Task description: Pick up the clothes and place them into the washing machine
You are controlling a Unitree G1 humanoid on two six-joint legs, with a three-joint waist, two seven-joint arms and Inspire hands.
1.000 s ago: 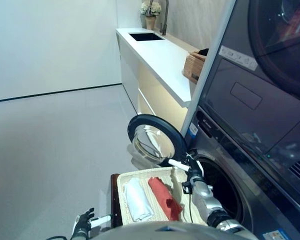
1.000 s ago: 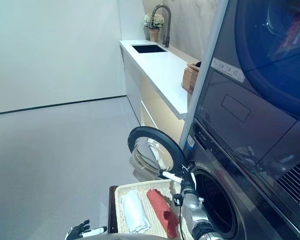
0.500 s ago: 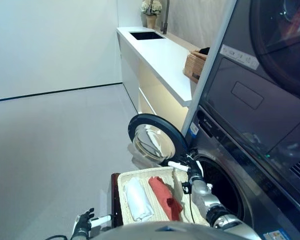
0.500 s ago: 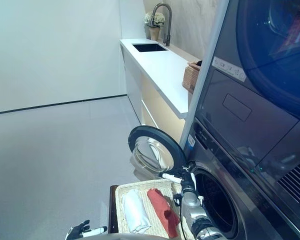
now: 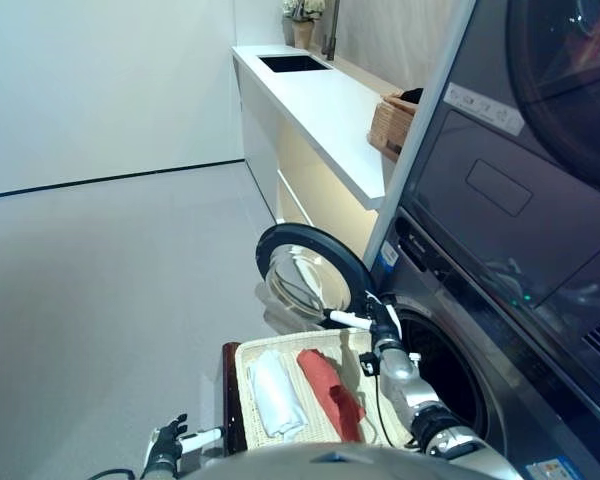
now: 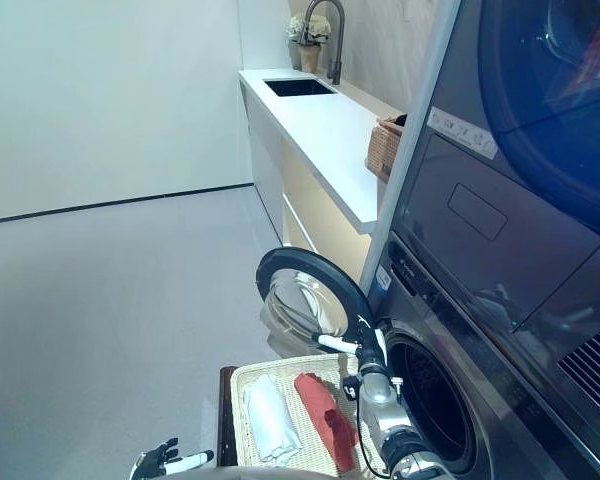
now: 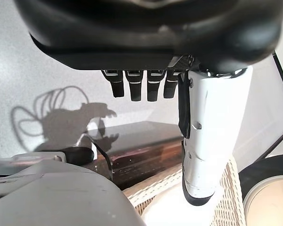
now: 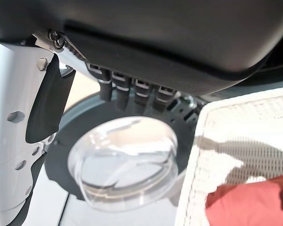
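The right hand (image 5: 380,330) is seen lifted a little vs. half a sec ago, now raised above the wicker basket (image 5: 242,395) at the far edge nearest the washing machine (image 5: 450,370). Its fingers are straight and apart, thumb out, nothing held. The round door (image 5: 310,275) of the machine is swung open just beyond the basket; the drum opening beside the basket looks dark, contents can't be made out. So no garment is judged picked up yet; the hand appears to be lining up over the basket, approx. at the start of the task.

Inside the basket two items are laid side by side: a white folded cloth (image 5: 273,395) on the side away from the machine, a red cloth (image 5: 330,390) on the machine side. The left hand (image 5: 165,450) is shown low, outside the basket on its far-from-machine side, fingers relaxed and empty.
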